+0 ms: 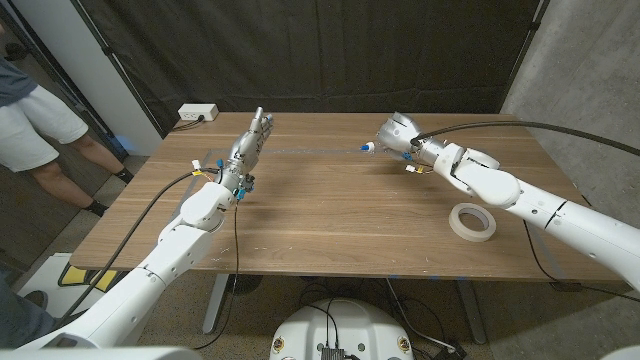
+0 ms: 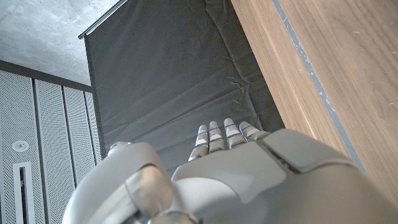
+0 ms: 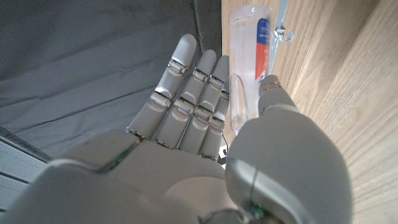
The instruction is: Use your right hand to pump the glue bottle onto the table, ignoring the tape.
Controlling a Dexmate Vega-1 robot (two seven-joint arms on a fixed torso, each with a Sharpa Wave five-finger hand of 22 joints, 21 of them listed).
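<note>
head view: right hand (image 1: 400, 133) at the far side of the table (image 1: 340, 215), wrapped around the glue bottle (image 3: 249, 53), nozzle toward the middle. tape (image 1: 472, 222) near the front edge, well apart. left hand (image 1: 250, 143) empty, fingers straight.

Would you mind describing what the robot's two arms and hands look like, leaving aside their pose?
Both arms have smooth, rounded white shells. A black cable runs along each one. The left hand and right hand are silvery grey, with segmented metallic fingers and pale rounded back plates. Small yellow tags and blue fittings sit at the wrists. Blue bands mark the left hand's fingertips.
</note>
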